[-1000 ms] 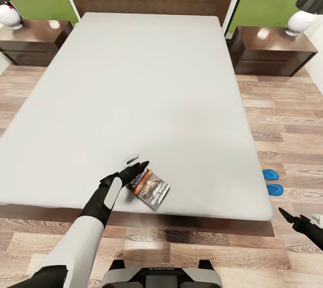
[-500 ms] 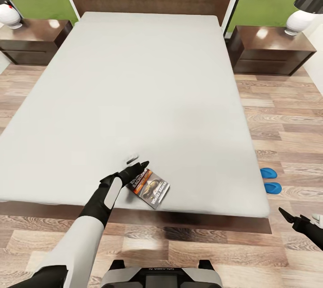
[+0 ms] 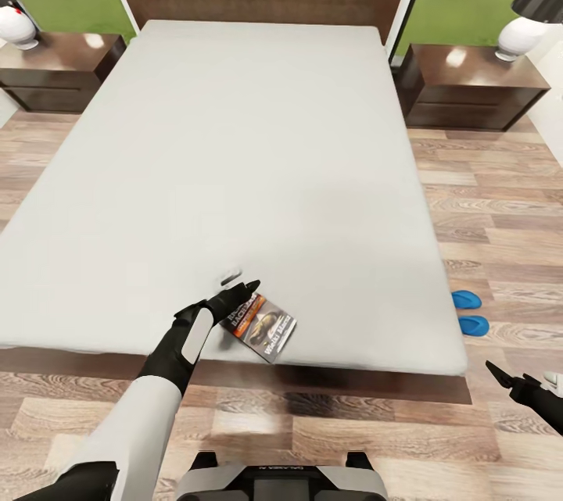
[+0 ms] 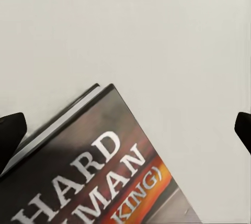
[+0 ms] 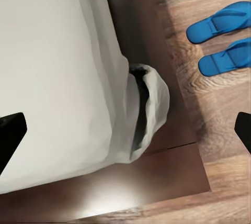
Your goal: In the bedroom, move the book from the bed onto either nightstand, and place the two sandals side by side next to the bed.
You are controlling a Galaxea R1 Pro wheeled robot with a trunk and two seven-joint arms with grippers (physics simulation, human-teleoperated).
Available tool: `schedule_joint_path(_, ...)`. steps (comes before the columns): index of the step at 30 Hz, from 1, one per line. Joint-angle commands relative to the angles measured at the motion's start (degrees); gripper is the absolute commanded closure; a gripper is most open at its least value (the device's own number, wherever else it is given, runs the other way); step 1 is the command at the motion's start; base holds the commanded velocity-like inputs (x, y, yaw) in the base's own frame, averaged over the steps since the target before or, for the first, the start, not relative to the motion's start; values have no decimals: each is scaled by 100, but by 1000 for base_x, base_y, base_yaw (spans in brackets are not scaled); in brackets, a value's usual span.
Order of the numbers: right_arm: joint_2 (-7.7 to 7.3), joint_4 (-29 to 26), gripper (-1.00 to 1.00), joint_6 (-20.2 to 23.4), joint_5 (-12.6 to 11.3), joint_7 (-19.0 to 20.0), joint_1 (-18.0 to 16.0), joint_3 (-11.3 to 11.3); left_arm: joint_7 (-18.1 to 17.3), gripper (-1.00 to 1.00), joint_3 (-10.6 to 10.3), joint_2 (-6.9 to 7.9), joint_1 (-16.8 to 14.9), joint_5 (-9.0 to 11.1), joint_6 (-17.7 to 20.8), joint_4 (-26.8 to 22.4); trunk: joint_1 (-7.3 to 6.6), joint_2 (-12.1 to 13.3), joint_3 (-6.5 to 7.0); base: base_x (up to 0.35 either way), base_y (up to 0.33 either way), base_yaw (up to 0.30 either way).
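Note:
The book (image 3: 264, 325), dark with white lettering and an orange band, lies flat on the bed (image 3: 258, 157) near the mattress's foot edge. My left gripper (image 3: 242, 294) hovers at the book's far-left end. In the left wrist view the book (image 4: 99, 177) sits low between the fingertips (image 4: 10, 135) of the open left gripper (image 4: 125, 130). The two sandals (image 3: 469, 312), bright blue, lie side by side on the floor by the bed's right foot corner, and show again as sandals (image 5: 222, 38) in the right wrist view. My right gripper (image 3: 512, 382) hangs open over the floor near that corner.
A dark nightstand (image 3: 59, 67) with a white lamp (image 3: 16, 26) stands left of the headboard. A second nightstand (image 3: 469, 83) with its own lamp (image 3: 520, 36) stands at the right. Wood-plank floor (image 3: 500, 204) runs along both sides of the bed.
The whole view has shifted slightly, so the bed's foot corner and the sandals sit a little further left and up. Both arms and the book keep their places.

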Motion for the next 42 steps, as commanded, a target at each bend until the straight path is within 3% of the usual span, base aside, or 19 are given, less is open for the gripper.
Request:
schedule_joint_path(1, -1, 13, -100, -3, -35, 32, -4, -1, -23, -100, 35, -9, -2, 28, 46, -6, -1, -2, -3, -186, -141, 0)
schedule_joint_path(42, -1, 17, -100, -3, -35, 32, -4, -1, -21, -100, 30, -18, -2, 28, 48, -6, -1, -2, -3, -15, -32, 0)
